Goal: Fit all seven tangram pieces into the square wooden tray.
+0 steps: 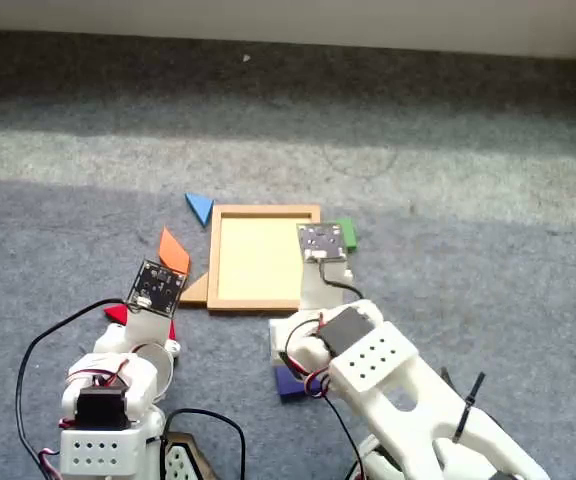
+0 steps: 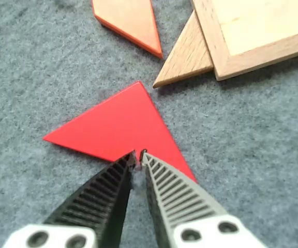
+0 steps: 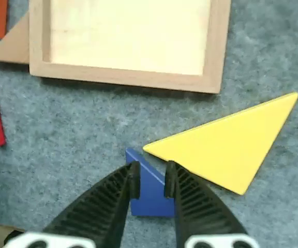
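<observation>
The square wooden tray [image 1: 263,258] lies empty on grey carpet. Around it are a blue triangle [image 1: 200,207], an orange parallelogram [image 1: 173,250], a wooden triangle [image 1: 196,290], a red triangle [image 1: 116,313] and a green piece [image 1: 346,233]. My left gripper [image 2: 137,155] is shut, its tips over the near edge of the red triangle [image 2: 118,126]. My right gripper [image 3: 151,178] is slightly open just above a dark blue piece [image 3: 148,199], which shows in the gap. A yellow triangle [image 3: 226,144] lies beside it, near the tray's corner [image 3: 213,77].
The dark blue piece [image 1: 290,382] lies under the right gripper's tips. Black cables [image 1: 38,350] loop over the carpet beside the left arm. Open carpet stretches beyond the tray toward the far wall.
</observation>
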### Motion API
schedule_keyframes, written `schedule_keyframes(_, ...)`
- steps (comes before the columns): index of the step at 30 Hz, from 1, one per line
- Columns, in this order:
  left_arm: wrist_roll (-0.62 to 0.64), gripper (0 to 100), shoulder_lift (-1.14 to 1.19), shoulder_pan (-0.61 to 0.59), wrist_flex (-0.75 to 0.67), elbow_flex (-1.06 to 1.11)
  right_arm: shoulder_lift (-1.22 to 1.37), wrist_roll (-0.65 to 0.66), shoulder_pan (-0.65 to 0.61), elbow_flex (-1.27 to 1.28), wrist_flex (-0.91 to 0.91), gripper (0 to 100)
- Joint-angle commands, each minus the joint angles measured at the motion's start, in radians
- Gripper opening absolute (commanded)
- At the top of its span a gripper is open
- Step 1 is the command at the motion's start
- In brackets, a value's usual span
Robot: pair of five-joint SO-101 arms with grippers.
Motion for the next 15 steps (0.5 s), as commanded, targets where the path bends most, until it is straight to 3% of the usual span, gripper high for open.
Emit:
schedule_keyframes(1,-0.006,5,-0.005,0.007,0.002,0.019,0.101,-0.02,-0.074,-0.015,-0.025,9.1)
schedule_keyframes(8,-0.006,5,-0.005,0.007,0.002,0.019,0.185,-0.069,-0.13,-0.018,-0.222,9.1)
schedule_keyframes(15,-0.006,5,-0.005,0.007,0.002,0.019,0.294,-0.074,-0.11,-0.018,-0.229,9.1)
